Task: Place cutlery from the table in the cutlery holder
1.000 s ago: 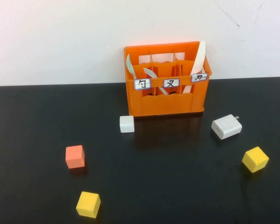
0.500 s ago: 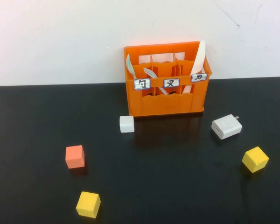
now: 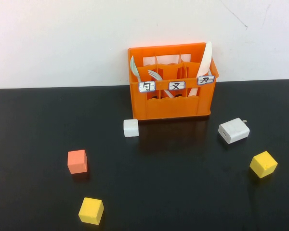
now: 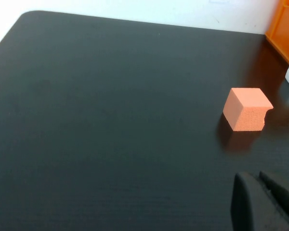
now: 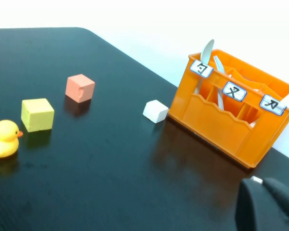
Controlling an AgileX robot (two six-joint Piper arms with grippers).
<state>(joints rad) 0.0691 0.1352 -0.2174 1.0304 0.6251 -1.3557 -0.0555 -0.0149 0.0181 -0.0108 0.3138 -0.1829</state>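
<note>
The orange cutlery holder [image 3: 173,103] stands at the back of the black table [image 3: 183,183], against the wall. The cream-white knife [image 3: 205,60] stands upright in its right compartment, leaning out at the top. A white spoon [image 3: 134,67] is in the left compartment and a white fork [image 3: 155,75] in the middle one. The holder also shows in the right wrist view [image 5: 216,120]. Neither arm shows in the high view. My left gripper [image 4: 255,177] is shut and empty, low over the table near the orange cube [image 4: 246,109]. My right gripper [image 5: 261,185] is shut and empty, in front of the holder.
A white cube [image 3: 130,128] lies at the holder's front left. A white charger [image 3: 233,130] lies at right, with a yellow cube [image 3: 263,164] nearer. An orange cube [image 3: 77,161] and a yellow cube [image 3: 91,211] lie front left. A yellow duck [image 5: 4,138] sits nearer still.
</note>
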